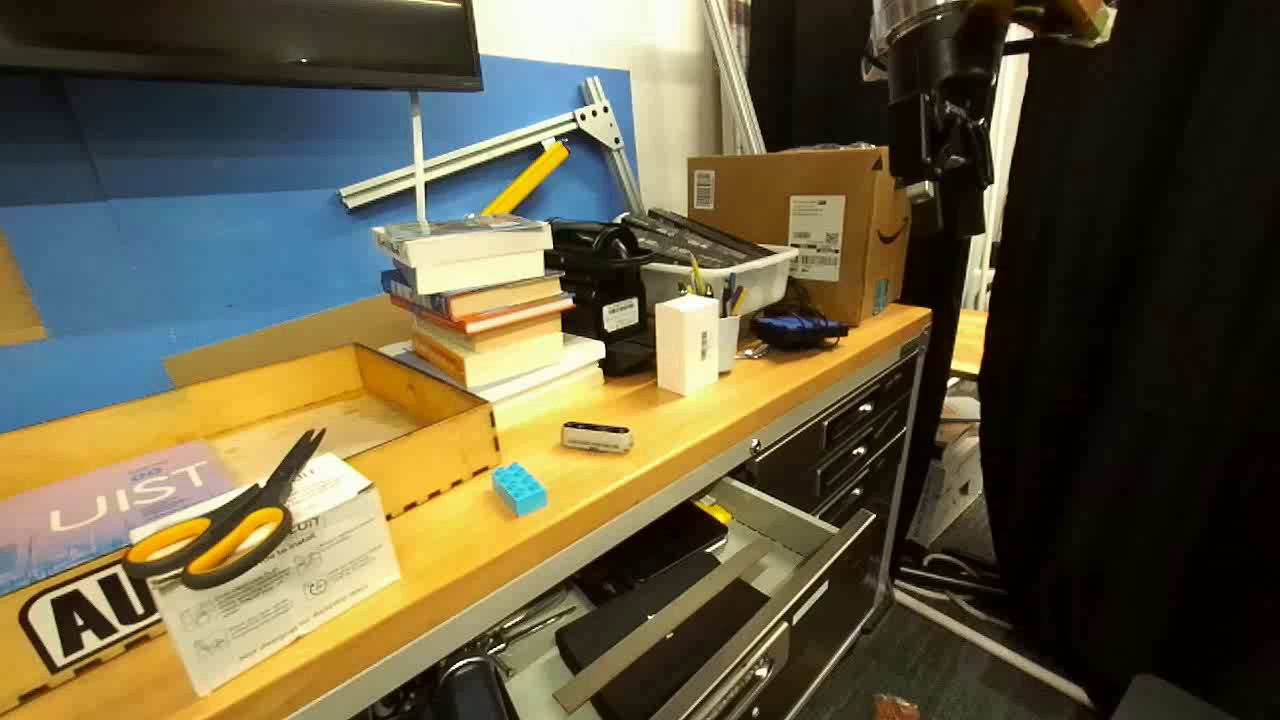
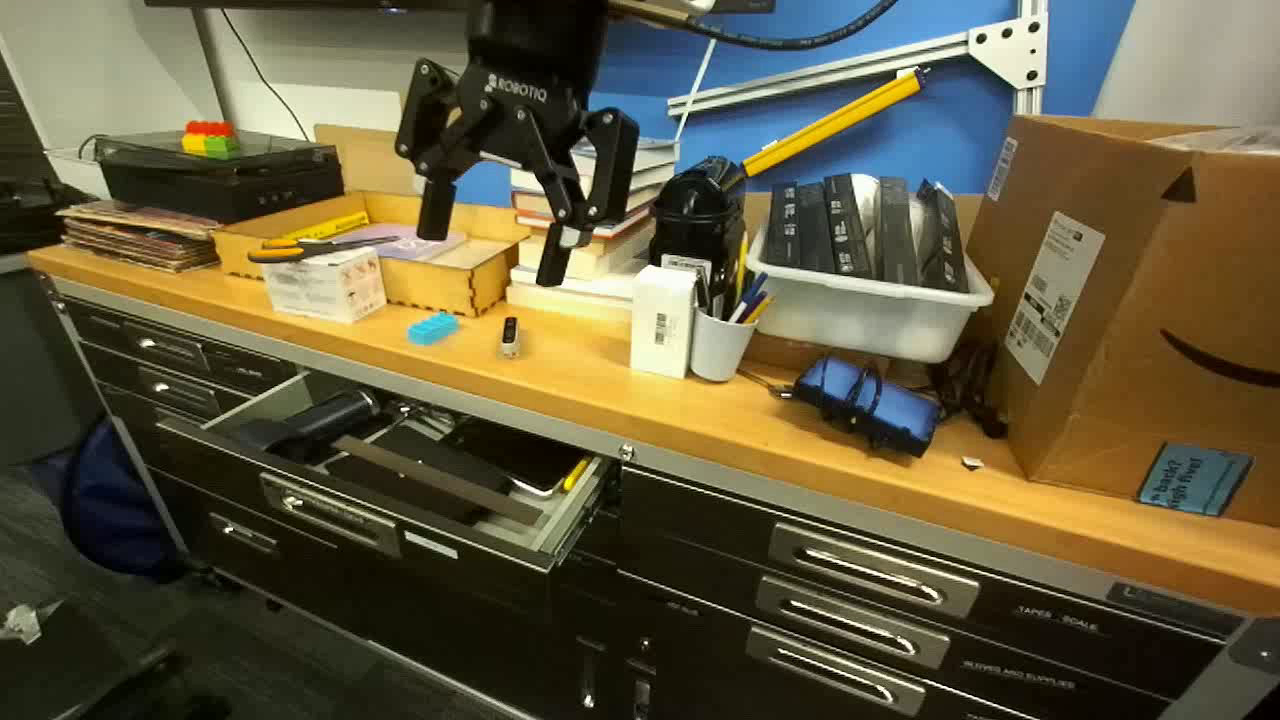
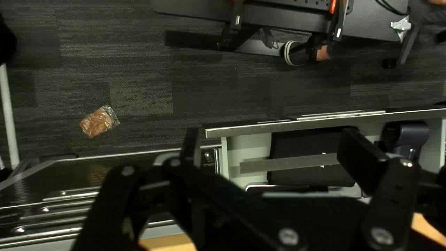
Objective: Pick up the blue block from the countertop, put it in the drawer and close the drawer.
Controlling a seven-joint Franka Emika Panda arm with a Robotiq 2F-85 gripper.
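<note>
The blue block [image 1: 519, 489] is a small light-blue studded brick. It lies on the countertop [image 1: 640, 490] near the wooden tray, and also shows in an exterior view [image 2: 433, 328]. The drawer [image 2: 470, 537] is pulled out below the countertop; its front rail also shows in an exterior view [image 1: 780, 612] and in the wrist view [image 3: 244, 130]. My gripper [image 2: 495, 238] is open and empty, fingers apart, high above the countertop and away from the block. It also shows in an exterior view [image 1: 940, 200] and in the wrist view [image 3: 275, 150], where the block is out of view.
A small black-and-white device [image 1: 597, 437] lies near the block. Scissors [image 1: 215, 530] rest on a white box [image 1: 290, 590] beside the wooden tray [image 1: 440, 470]. A book stack [image 1: 480, 310], white upright box [image 2: 662, 320], pen cup [image 2: 720, 345] and cardboard box [image 2: 1130, 300] stand along the countertop.
</note>
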